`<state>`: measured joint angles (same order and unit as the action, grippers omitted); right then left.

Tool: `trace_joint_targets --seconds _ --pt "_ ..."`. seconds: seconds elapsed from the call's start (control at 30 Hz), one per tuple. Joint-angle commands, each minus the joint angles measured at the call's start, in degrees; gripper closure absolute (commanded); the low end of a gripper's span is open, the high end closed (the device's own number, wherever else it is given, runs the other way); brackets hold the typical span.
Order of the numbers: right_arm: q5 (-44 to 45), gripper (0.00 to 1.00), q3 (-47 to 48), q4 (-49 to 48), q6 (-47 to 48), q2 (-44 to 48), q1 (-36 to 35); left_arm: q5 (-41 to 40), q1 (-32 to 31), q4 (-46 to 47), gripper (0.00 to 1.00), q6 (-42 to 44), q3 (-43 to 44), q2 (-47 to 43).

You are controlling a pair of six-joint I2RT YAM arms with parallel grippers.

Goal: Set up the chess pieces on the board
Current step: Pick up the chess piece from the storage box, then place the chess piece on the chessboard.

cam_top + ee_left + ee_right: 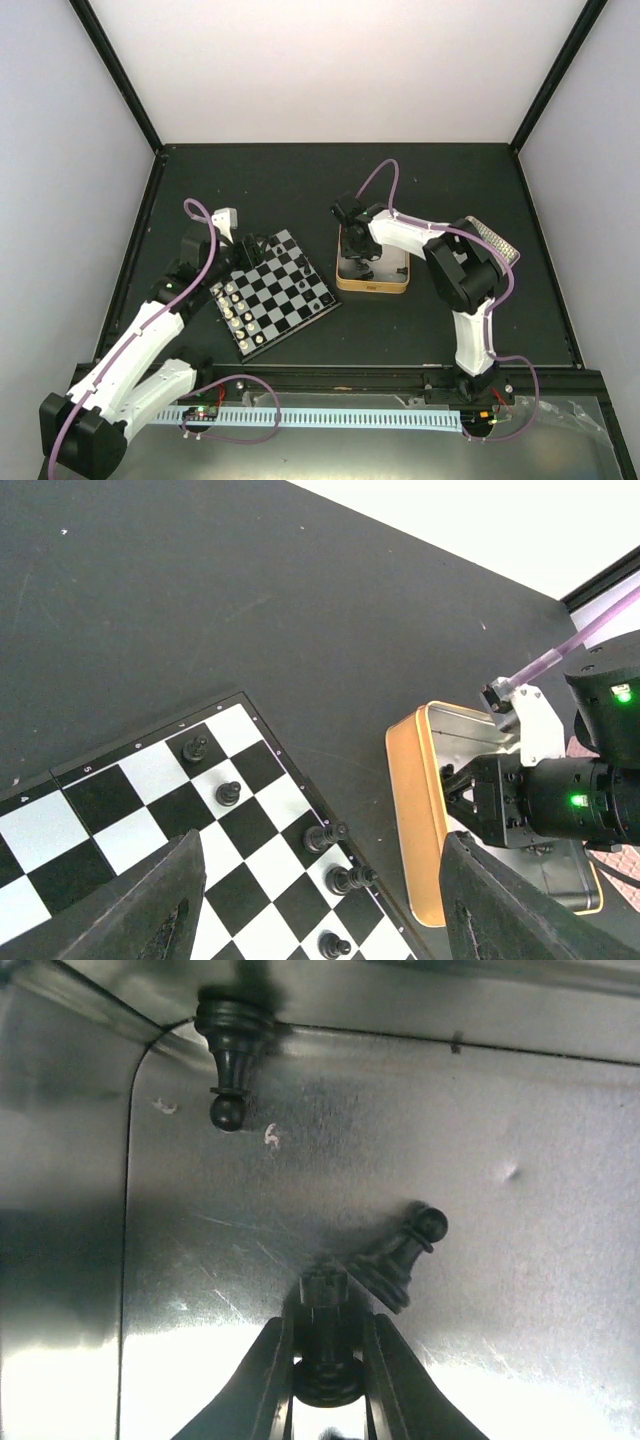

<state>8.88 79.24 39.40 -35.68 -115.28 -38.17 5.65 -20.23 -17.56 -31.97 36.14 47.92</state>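
The board (278, 296) lies tilted left of centre, with black pieces (303, 268) along its far right side and cream pieces on its near left. In the left wrist view several black pieces (322, 836) stand near the board's (130, 830) right edge. My left gripper (250, 248) (330, 905) hangs open and empty above the board's far corner. My right gripper (355, 258) (327, 1360) is down inside the tin, shut on a black rook (325, 1325). A black pawn (402, 1254) lies tipped just right of the rook. Another black pawn (228, 1060) lies in the tin's corner.
The gold-rimmed tin (372, 284) (412, 820) sits just right of the board; its silver floor (500, 1110) and side wall surround my right fingers (268, 1380). The tin's lid (492, 240) lies farther right. Black mat spans the table to the back wall.
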Motion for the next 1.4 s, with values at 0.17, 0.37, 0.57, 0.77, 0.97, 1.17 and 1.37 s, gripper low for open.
trace_joint_targets --seconds 0.17,0.37,0.57,0.77,0.97,1.17,1.37 --pt "-4.75 0.91 -7.43 -13.03 5.84 16.53 -0.22 8.33 0.37 3.51 0.30 -1.33 2.19 -2.12" --pt "-24.96 0.91 -15.48 -26.27 16.86 30.10 -0.21 20.73 0.37 9.94 0.18 -3.89 3.91 -2.10" --pt "-51.85 0.90 -22.60 -39.56 22.61 38.25 -0.15 29.78 0.50 8.78 0.16 -11.54 8.46 0.92" --pt "-60.02 0.91 -19.00 -37.24 25.68 38.73 -0.19 39.48 0.54 13.05 0.18 -22.91 10.40 3.78" --pt "-63.49 0.92 -15.90 -32.82 25.78 37.31 -0.66 49.38 0.33 13.77 0.35 -29.86 12.39 8.00" --pt "-61.46 0.93 -18.09 -29.81 32.82 38.13 -0.81 51.04 0.01 14.05 0.45 -26.88 9.10 7.84" --pt "-61.17 0.93 -15.10 -23.79 35.59 37.88 -1.38 54.93 -0.85 15.55 0.37 -27.46 7.56 10.54"
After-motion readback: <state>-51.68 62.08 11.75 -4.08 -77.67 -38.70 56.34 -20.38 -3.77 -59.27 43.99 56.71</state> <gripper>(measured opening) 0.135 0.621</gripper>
